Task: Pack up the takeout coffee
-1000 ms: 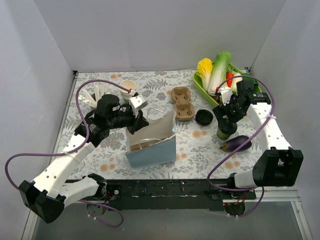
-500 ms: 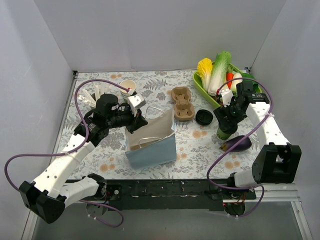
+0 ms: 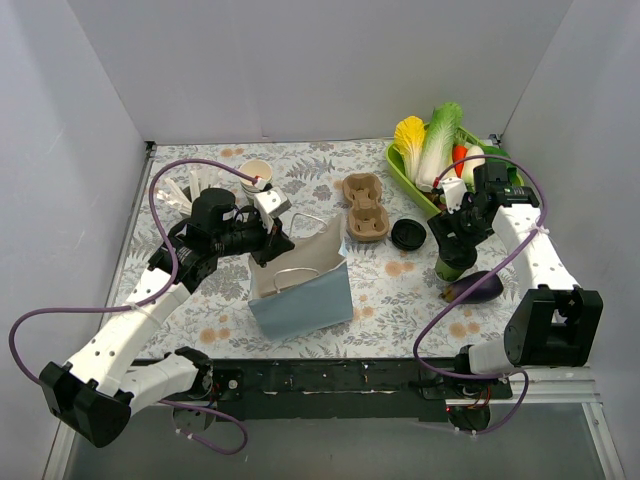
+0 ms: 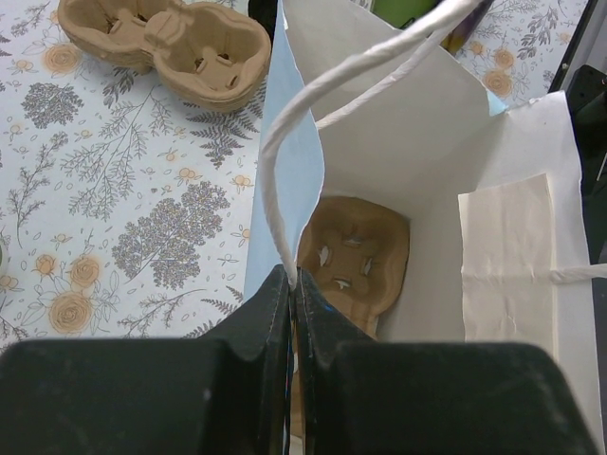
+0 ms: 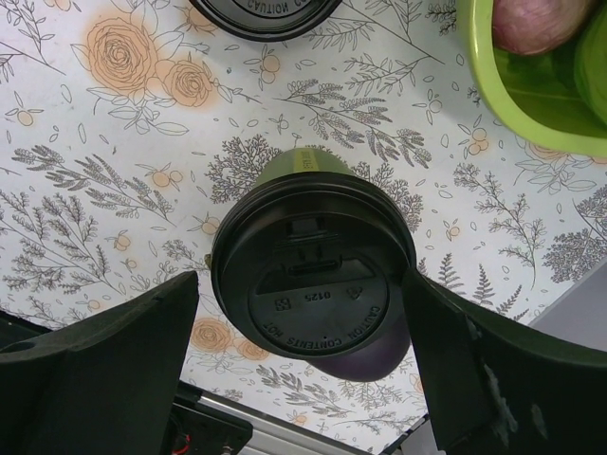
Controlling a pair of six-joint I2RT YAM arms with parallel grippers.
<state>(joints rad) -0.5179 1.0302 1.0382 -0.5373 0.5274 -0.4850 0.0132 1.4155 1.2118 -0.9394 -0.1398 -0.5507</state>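
Observation:
The takeout coffee [image 3: 451,264], a green-bottomed cup with a black lid [image 5: 313,284], stands upright on the floral table at the right. My right gripper [image 5: 302,284] is open and straddles the lid, one finger on each side, touching nothing that I can see. My left gripper [image 4: 292,281] is shut on the white paper handle [image 4: 285,142] of the blue-and-white paper bag [image 3: 300,295]. It holds the bag's mouth open. A brown cardboard cup carrier [image 4: 353,254] lies at the bottom of the bag.
A second cup carrier [image 3: 365,208] and a loose black lid [image 3: 408,234] lie between the bag and the cup. An eggplant [image 3: 474,287] lies just in front of the cup. A green tray [image 3: 397,168] of vegetables is at the back right, and stacked lidless cups [image 3: 255,174] at the back left.
The right arm has shifted a little toward the back and settled over the lidded cup. The left gripper has drawn the bag's handle slightly to the left.

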